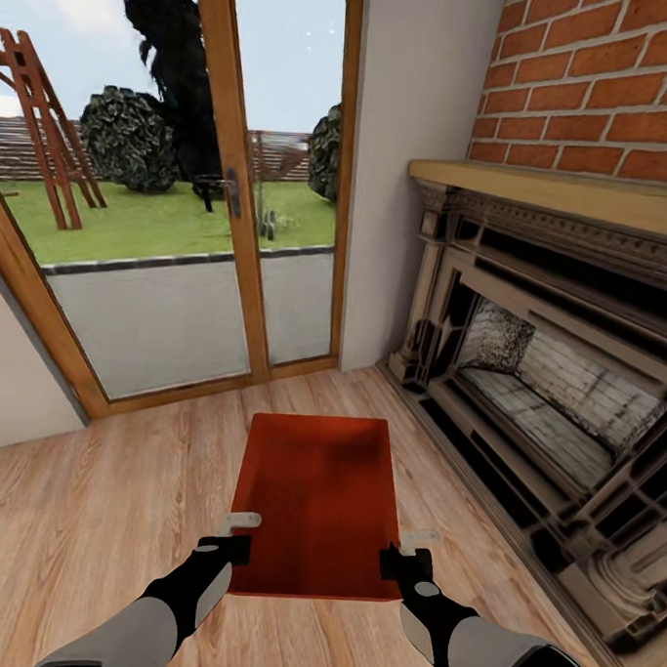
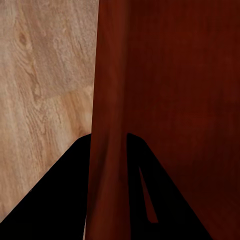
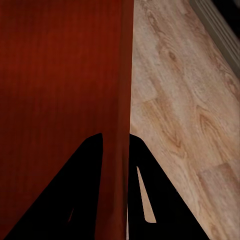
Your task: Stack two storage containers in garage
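Light wood plank floor (image 1: 99, 517), grain and knots plain in both wrist views, boards running toward the glazed door. Standing directly on it: wooden door frame (image 1: 241, 270) at the far edge; grey-white wall section (image 1: 400, 181) beside the door; ornate dark fireplace surround (image 1: 525, 402) along the right side, its stepped base meeting the boards. Orange-red open-top storage container (image 1: 317, 499) above the planks near the middle, gripped at both side walls by the pincers; whether resting on the floor or lifted off it, cannot tell.
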Controlling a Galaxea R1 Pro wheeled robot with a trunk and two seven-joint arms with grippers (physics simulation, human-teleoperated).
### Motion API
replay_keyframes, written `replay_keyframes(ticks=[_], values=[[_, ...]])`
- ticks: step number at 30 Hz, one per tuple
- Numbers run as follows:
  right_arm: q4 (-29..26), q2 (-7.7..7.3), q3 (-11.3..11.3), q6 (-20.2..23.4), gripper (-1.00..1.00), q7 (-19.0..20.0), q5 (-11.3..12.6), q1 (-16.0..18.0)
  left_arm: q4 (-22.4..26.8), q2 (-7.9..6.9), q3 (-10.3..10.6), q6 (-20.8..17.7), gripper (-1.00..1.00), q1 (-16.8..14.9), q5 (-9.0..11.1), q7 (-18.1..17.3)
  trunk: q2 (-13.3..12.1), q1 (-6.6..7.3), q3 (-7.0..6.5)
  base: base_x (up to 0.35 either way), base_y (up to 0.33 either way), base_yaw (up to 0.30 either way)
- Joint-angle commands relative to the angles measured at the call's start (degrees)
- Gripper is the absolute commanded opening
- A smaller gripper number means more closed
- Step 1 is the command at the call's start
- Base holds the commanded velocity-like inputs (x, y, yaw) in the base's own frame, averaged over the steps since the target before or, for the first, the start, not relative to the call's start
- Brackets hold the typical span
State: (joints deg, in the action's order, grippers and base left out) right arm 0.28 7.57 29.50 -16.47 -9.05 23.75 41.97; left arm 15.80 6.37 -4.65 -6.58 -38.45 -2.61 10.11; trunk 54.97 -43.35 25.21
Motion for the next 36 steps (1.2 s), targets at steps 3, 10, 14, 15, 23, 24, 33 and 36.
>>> replay_keyframes(ticks=[3, 10, 14, 15, 23, 24, 33, 36], values=[[0.16, -0.01, -0.32, -0.49, -1.00, -0.44, 1.68, 0.04, 0.18, 0.05, -1.50, -0.45, -1.00, -0.02, -1.35, 0.96, 0.04, 0.00, -0.22, 0.000, 0.000, 0.000], [0.16, 0.00, -0.32, -0.49, -1.00, -0.44, 1.67, 0.04, 0.19, 0.05, -1.50, -0.42, -1.00, -0.05, -1.35, 0.96, 0.04, 0.00, -0.86, 0.000, 0.000, 0.000], [0.16, 0.01, -0.32, -0.49, -1.00, -0.44, 1.70, 0.04, 0.19, 0.05, -1.50, -0.44, -1.00, -0.04, -1.35, 0.96, 0.04, 0.00, -1.23, 0.000, 0.000, 0.000], [0.16, 0.01, -0.32, -0.49, -1.00, -0.44, 1.70, 0.04, 0.19, 0.05, -1.50, -0.43, -1.00, -0.03, -1.35, 0.96, 0.04, 0.00, -1.32, 0.000, 0.000, 0.000], [0.16, -0.01, -0.32, -0.49, -1.00, -0.44, 1.69, 0.04, 0.20, 0.05, -1.50, -0.42, -1.00, -0.04, -1.35, 0.96, 0.04, 0.00, -2.06, 0.000, 0.000, 0.000], [0.16, -0.01, -0.32, -0.49, -1.00, -0.44, 1.68, 0.04, 0.18, 0.05, -1.50, -0.42, -1.00, -0.04, -1.35, 0.96, 0.04, 0.00, -2.15, 0.000, 0.000, 0.000], [0.16, -0.01, -0.32, -0.49, -1.00, -0.44, 1.69, 0.04, 0.20, 0.05, -1.50, -0.43, -1.00, -0.05, -1.35, 0.96, 0.04, 0.00, -2.98, 0.000, 0.000, 0.000], [0.16, -0.01, -0.32, -0.49, -1.00, -0.44, 1.68, 0.04, 0.20, 0.05, -1.50, -0.43, -1.00, -0.04, -1.34, 0.96, 0.04, 0.00, -3.25, 0.000, 0.000, 0.000]])
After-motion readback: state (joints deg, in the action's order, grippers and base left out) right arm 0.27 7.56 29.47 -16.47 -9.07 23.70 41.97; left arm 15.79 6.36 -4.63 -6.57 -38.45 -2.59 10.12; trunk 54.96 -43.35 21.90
